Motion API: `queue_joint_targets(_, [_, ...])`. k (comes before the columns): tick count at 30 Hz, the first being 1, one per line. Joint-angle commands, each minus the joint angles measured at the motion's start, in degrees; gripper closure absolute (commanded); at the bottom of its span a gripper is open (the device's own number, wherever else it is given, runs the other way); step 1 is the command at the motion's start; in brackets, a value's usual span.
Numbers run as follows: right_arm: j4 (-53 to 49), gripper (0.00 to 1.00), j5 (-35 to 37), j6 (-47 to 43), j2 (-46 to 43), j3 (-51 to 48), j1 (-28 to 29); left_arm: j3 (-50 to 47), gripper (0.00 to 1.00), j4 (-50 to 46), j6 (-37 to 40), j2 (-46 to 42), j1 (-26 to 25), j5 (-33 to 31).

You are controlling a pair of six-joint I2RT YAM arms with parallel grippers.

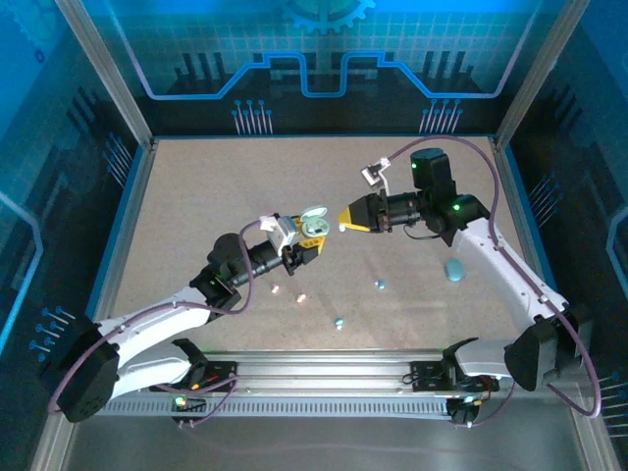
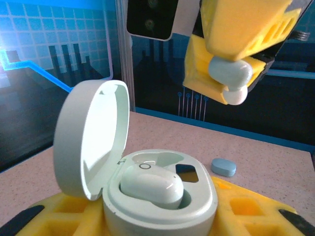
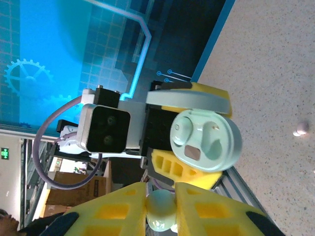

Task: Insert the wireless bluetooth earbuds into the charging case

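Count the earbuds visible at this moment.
6 earbuds. One sits in the open case held by the left tool, one earbud is pinched in the right tool, and four lie loose on the table: two pale, two teal. More may be hidden.

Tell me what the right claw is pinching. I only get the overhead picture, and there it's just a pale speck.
Observer: The left wrist camera shows it well. The right gripper is shut on a pale mint earbud.
Operator: Is the little box in the other claw empty?
Observer: No. The left gripper holds the case with its lid up. A second earbud sits in one socket, and the socket beside it is free.
Operator: Is the pinched one touching the box?
Observer: No. Seen from the left wrist, it hangs above the case and off to one side, with open air between them.
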Motion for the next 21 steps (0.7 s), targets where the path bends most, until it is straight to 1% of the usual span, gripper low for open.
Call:
queue_joint_targets(1, [-0.3, 0.78, 2.1, -0.1, 0.7, 2.5, 1.6, 1.6, 0.59, 4.7, 2.1, 0.9, -0.5, 2.9])
queue_joint_targets(5, [-1.2, 0.78, 4.2, -0.8, 2.1, 3.8, 3.1, 2.1, 0.59, 5.2, 2.1, 1.7, -0.6, 4.0])
queue_joint_targets(21, [-5.4, 0.78, 10.2, -4.1, 4.4, 4.9, 4.5, 2.8, 0.59, 6.7, 0.4, 2.4, -1.0, 4.8])
